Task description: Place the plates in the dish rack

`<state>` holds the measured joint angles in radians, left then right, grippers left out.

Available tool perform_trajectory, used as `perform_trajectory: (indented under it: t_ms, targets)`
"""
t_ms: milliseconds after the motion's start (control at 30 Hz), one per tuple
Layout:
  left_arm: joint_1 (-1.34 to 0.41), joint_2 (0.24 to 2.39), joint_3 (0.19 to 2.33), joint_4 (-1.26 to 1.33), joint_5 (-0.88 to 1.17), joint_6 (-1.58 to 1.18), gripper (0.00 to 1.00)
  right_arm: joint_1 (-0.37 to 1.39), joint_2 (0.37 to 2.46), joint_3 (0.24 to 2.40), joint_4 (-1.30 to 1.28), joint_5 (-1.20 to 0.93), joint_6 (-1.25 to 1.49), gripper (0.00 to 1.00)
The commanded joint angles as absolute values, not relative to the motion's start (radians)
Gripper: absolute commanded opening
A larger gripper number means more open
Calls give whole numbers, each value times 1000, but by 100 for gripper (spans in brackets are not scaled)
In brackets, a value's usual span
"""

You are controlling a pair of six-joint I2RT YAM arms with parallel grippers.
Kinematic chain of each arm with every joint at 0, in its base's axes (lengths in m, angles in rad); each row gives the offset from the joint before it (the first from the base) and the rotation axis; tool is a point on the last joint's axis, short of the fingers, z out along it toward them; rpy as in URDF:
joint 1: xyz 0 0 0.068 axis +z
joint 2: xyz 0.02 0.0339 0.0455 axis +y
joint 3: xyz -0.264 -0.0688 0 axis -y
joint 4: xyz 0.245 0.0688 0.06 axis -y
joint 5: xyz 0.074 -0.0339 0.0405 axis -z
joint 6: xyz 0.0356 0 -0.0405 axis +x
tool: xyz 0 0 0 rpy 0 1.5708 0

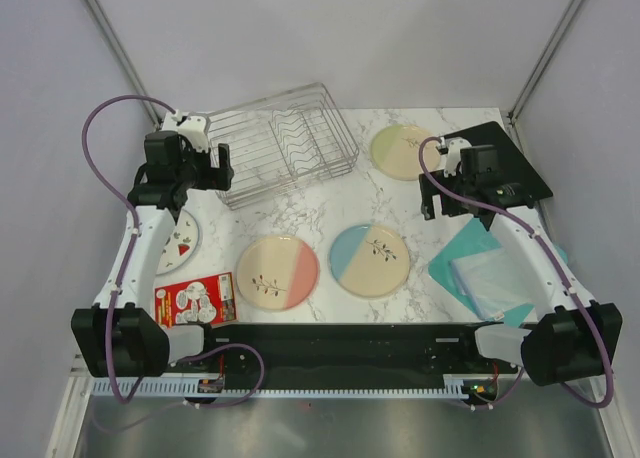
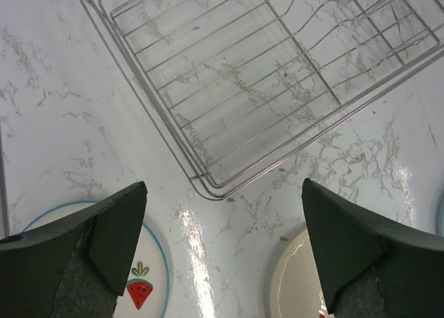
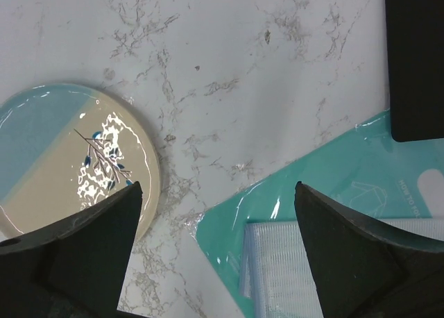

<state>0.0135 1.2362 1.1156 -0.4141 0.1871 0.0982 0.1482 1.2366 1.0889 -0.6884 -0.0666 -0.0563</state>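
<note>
The silver wire dish rack (image 1: 285, 143) stands empty at the back left; its near corner shows in the left wrist view (image 2: 208, 191). Flat on the table lie the green plate (image 1: 405, 151), the blue plate (image 1: 369, 260), the pink plate (image 1: 277, 271) and the small white fruit plate (image 1: 180, 240), partly hidden under my left arm. My left gripper (image 1: 224, 168) hovers open and empty (image 2: 223, 186) beside the rack, between the fruit plate (image 2: 156, 276) and the pink plate (image 2: 295, 283). My right gripper (image 1: 432, 183) hovers open and empty (image 3: 217, 187), right of the blue plate (image 3: 69, 158).
A red-and-white printed packet (image 1: 195, 300) lies at the front left. A flat black board (image 1: 500, 163) lies at the back right, and a teal packet (image 1: 490, 268) in front of it; both show in the right wrist view, the board (image 3: 416, 61) and the packet (image 3: 326, 172).
</note>
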Motion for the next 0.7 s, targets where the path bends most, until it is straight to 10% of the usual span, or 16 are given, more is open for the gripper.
perform_trajectory:
  t_ms: [0,167,667]
  targets:
    - [11,1265,1207,-413,157,210,100,138,1255,1100,-620,-76,58,98]
    - [11,1370,1242,-411,87,212,100,90,1314,970,-413,-572,250,98]
    - [12,1603,1390,-411,17,98,89,304,1649,1230,-198,-551,362,96]
